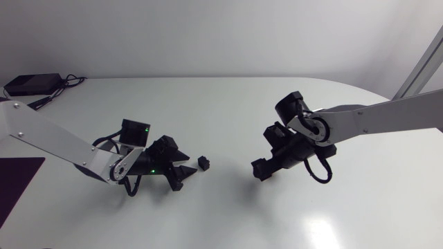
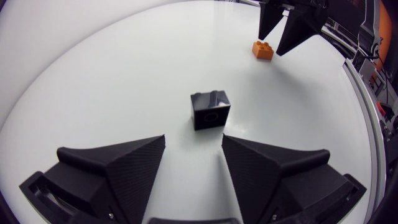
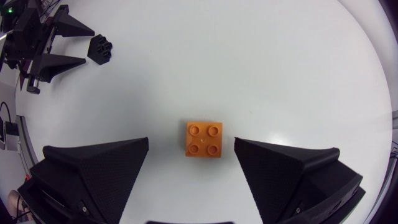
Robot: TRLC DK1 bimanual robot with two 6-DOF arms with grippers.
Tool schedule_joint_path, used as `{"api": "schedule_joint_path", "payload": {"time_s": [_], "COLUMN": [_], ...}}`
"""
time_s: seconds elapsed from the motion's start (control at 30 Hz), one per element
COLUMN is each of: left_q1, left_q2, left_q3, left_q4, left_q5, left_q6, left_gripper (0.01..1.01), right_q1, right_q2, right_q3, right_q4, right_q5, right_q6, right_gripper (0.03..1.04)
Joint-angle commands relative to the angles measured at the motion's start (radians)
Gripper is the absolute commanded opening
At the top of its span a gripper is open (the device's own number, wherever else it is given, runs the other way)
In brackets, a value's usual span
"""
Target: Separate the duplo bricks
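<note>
A black duplo brick [image 2: 210, 109] lies on its side on the white table, just ahead of my left gripper [image 2: 193, 140]. That gripper is open and does not touch it. From above, the black brick [image 1: 203, 163] sits just off the tips of the left gripper [image 1: 187, 174]. An orange duplo brick [image 3: 204, 139] rests studs up between the spread fingers of my right gripper [image 3: 191, 143], free of both. The two bricks lie apart. In the left wrist view the orange brick [image 2: 263, 50] lies under the right gripper's fingertips [image 2: 268, 22]. From above, the right gripper [image 1: 259, 168] hides it.
The white table [image 1: 221, 111] stretches bare behind both arms. A black box with cables [image 1: 31, 84] sits at the far left corner. A dark mat [image 1: 17, 180] lies at the left edge.
</note>
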Motion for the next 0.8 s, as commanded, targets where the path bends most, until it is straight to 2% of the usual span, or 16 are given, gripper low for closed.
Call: {"api": "schedule_joint_path", "payload": {"time_s": [0.0,0.17,0.4,0.53,0.67,0.77], "left_q1": [-0.054,-0.15,-0.231,-0.255,-0.251,-0.246], "left_q2": [-0.087,-0.155,-0.067,-0.041,0.016,0.051], "left_q3": [0.029,0.133,0.325,0.425,0.569,0.65], "left_q4": [-0.034,-0.182,-0.373,-0.538,-0.753,-0.854], "left_q5": [-0.014,-0.106,-0.279,-0.356,-0.397,-0.442], "left_q6": [-0.039,-0.054,-0.04,-0.037,-0.039,-0.037], "left_gripper": [0.831,0.848,0.816,0.805,0.805,0.805], "right_q1": [0.006,0.0,-0.012,-0.014,-0.011,-0.003], "right_q2": [-0.005,-0.019,-0.042,-0.045,-0.039,-0.034], "right_q3": [-0.032,-0.054,-0.071,-0.077,-0.078,-0.078], "right_q4": [0.005,0.008,0.005,0.008,0.016,0.022], "right_q5": [-0.004,-0.004,-0.004,-0.004,-0.004,-0.004], "right_q6": [-0.012,-0.014,-0.021,-0.021,-0.021,-0.017], "right_gripper": [1.0,1.0,1.0,1.0,1.0,1.0]}}
